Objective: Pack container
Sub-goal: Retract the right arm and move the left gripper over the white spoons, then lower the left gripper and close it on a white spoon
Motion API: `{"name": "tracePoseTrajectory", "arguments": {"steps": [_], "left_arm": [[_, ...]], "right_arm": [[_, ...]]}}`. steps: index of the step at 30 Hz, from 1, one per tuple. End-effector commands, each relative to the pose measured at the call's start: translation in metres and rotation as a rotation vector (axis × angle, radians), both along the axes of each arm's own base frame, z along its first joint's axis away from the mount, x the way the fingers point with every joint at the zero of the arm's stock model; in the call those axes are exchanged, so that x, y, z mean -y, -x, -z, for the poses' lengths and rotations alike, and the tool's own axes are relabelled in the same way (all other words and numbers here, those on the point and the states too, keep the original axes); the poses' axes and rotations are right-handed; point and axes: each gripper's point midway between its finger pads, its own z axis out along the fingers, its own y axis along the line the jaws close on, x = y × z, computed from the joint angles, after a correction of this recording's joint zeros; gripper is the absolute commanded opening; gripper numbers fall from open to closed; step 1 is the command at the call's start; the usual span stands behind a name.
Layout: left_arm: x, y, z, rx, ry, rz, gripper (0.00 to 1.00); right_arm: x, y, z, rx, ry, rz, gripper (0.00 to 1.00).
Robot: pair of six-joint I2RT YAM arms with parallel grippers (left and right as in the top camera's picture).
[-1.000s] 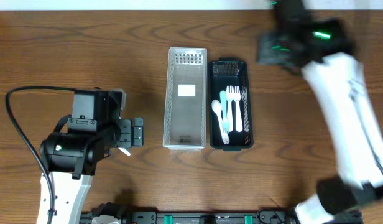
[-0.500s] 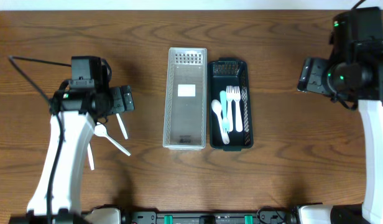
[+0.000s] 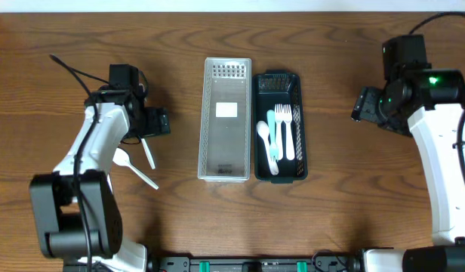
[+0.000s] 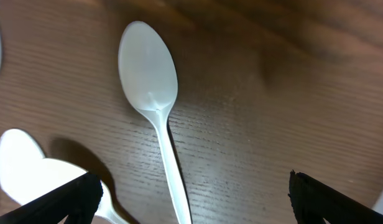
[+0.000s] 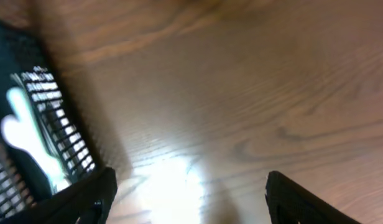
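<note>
Containers for the task stand side by side in the middle of the wooden table (image 3: 353, 196). The clear container (image 3: 226, 119) is on the left. The dark container (image 3: 278, 81) touches it, or is just beside it, on the right. Inside the dark one lie a white spoon (image 3: 265, 140), a teal utensil (image 3: 272, 125) and white forks (image 3: 287, 130).

The left gripper (image 3: 164, 122) is well to the left of the clear container, above loose cutlery on the table. Its fingers (image 4: 67, 199) are wide apart and hold nothing. In the left wrist view a loose spoon (image 4: 151, 87) lies flat on the wood, and its handle runs down between the two fingers. A second white utensil (image 4: 20, 158) lies just beside it.

The right gripper (image 3: 358, 105) is to the right of the dark container, apart from it. Its fingers (image 5: 86, 199) are also spread and empty, over bare wood.
</note>
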Motion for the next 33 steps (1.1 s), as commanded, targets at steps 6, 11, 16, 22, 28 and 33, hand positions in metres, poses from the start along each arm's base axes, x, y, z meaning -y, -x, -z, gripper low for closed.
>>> {"name": "tracePoseTrajectory", "arguments": {"steps": [6,11,16,22,28,33], "left_arm": [[-0.005,-0.005,0.013,-0.021,-0.006,-0.053,0.98],[-0.005,-0.006,0.016,-0.017,0.0,-0.082,0.98],[-0.003,-0.004,0.024,-0.012,0.011,-0.088,0.98],[-0.013,0.005,0.035,-0.026,0.022,-0.128,0.98],[-0.024,0.011,0.039,-0.04,0.045,-0.17,0.98],[-0.025,0.015,0.042,-0.05,0.046,-0.178,0.98]], "right_arm": [[0.046,0.021,0.029,0.002,-0.163,0.268,0.81],[0.06,0.026,0.04,-0.001,-0.208,0.31,0.81],[0.061,0.027,0.041,-0.003,-0.204,0.299,0.81],[0.061,0.027,0.041,-0.005,-0.203,0.291,0.81],[0.061,0.027,0.041,-0.005,-0.202,0.287,0.81],[0.061,0.027,0.041,-0.006,-0.202,0.287,0.81]]}}
